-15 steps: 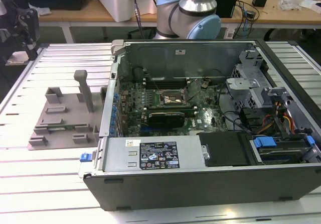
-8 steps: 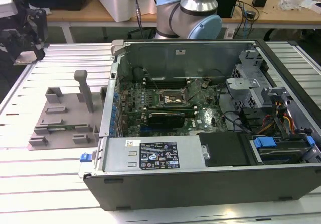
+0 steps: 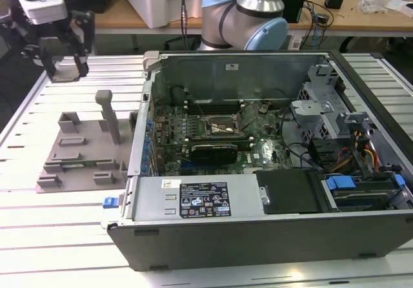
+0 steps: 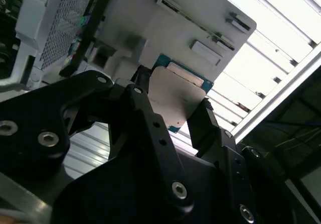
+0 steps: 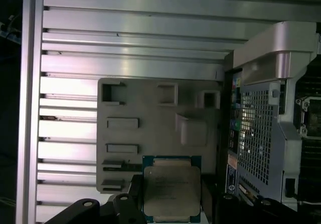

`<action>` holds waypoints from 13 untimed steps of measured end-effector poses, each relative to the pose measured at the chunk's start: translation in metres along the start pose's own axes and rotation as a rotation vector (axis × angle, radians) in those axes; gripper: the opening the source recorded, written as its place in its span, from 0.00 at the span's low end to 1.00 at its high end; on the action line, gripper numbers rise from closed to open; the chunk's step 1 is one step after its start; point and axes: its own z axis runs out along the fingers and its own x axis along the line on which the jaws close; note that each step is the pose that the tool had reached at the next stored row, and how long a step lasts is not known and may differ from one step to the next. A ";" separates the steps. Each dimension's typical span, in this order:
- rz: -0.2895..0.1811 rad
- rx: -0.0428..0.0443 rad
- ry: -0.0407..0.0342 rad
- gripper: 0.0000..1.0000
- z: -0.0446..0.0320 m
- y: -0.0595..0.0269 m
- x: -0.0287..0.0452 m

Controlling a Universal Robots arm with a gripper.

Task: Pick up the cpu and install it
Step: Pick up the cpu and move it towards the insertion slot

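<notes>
The end effector (image 3: 65,75) hangs above the slatted metal table (image 3: 58,236), at the far corner on the exterior view's left. It is clamped on the cpu (image 3: 64,70): in both wrist views the two black fingers (image 4: 143,91) press on opposite edges of the chip. The cpu (image 5: 171,191) is held flat, with its silvery-grey metal top facing the first wrist view's camera and a blue-green border around this top. It touches nothing except the fingers and is clearly above the table.

Under and near the end effector lies the grey plastic tray (image 3: 77,165) with its upright posts and small pockets. In the first wrist view the tray (image 5: 150,133) is just beside the side wall of the computer case (image 5: 261,133).

The computer case (image 3: 258,236) lies open on the table, on the exterior view's right of the tray. Inside it the green motherboard (image 3: 187,133) is visible with the black-framed square socket (image 3: 222,128), well apart from the cpu.
</notes>
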 end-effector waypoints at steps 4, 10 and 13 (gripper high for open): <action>0.000 -0.0001 0.0007 0.55 0.0005 -0.0013 -0.0251; 0.007 -0.0022 0.0013 0.55 0.0017 -0.0019 -0.0584; 0.018 -0.0068 0.0013 0.55 0.0027 -0.0016 -0.0643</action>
